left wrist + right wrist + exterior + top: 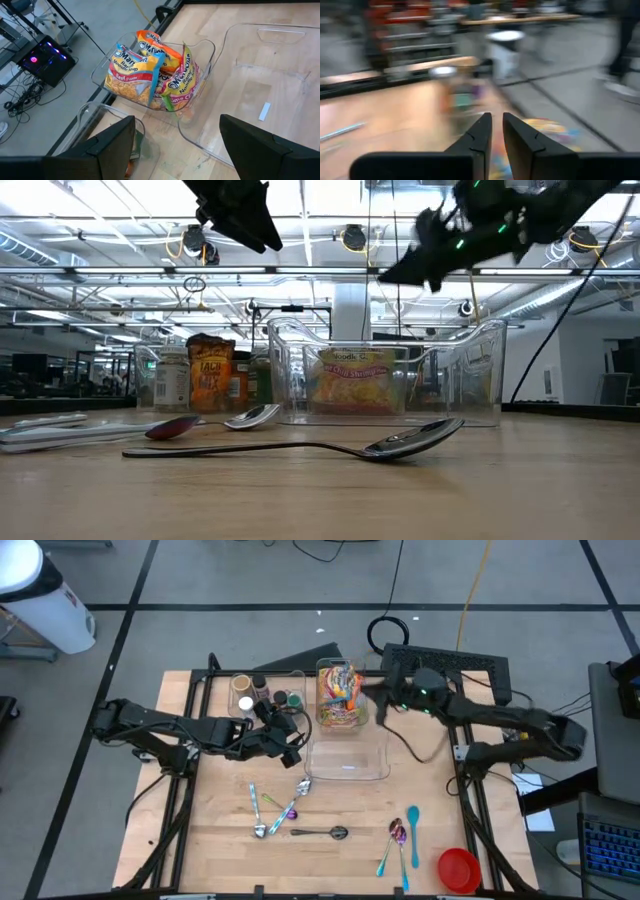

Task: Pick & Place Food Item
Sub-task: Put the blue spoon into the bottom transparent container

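Spoon (pixel 330 445) foremost, low view | noodle packs (pixel 338 695) in bin (pixel 341 720), upper centre | right gripper (pixel 378 700) beside bin, fingers nearly together, empty | left gripper (pixel 290 735) centre-left, fingers apart | advice: spread right fingers, descend on top pack, avoid bin wall

"Beef Flavor" on blue noodle packet (pixel 131 75); "Ramen Noodle Soup" on pink packet (pixel 181 82).

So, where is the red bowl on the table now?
In the high view the red bowl sits at the table's near right corner, just right of the blue spoons, far from both containers and untouched by either arm.
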`<action>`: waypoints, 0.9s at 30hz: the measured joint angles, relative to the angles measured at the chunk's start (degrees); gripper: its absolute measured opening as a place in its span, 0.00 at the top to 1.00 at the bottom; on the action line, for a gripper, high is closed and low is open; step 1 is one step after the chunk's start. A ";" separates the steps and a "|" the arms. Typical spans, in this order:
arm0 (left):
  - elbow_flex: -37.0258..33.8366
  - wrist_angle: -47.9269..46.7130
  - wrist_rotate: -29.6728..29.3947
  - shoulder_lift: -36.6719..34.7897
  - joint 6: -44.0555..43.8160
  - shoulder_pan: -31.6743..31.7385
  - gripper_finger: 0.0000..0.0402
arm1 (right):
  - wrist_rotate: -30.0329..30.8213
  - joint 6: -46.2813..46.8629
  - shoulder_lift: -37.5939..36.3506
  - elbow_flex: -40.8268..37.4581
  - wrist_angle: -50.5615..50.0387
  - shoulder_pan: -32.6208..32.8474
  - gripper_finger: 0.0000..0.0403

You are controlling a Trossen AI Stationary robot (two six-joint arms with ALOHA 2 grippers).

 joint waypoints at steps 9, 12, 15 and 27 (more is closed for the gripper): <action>0.00 0.08 0.33 0.00 0.28 -1.30 0.26 | -18.61 2.07 -21.13 0.00 -25.47 12.70 0.84; 0.00 0.15 0.33 0.00 0.09 -1.81 0.26 | -22.91 4.46 -24.10 0.00 -27.65 18.90 0.83; 0.00 0.43 0.39 0.00 -0.40 -1.99 0.26 | -25.33 4.89 -24.73 0.00 -28.08 26.66 0.79; 0.00 1.19 0.71 0.00 -4.87 -2.65 0.26 | -6.58 31.23 -24.06 -2.04 -59.42 46.18 0.52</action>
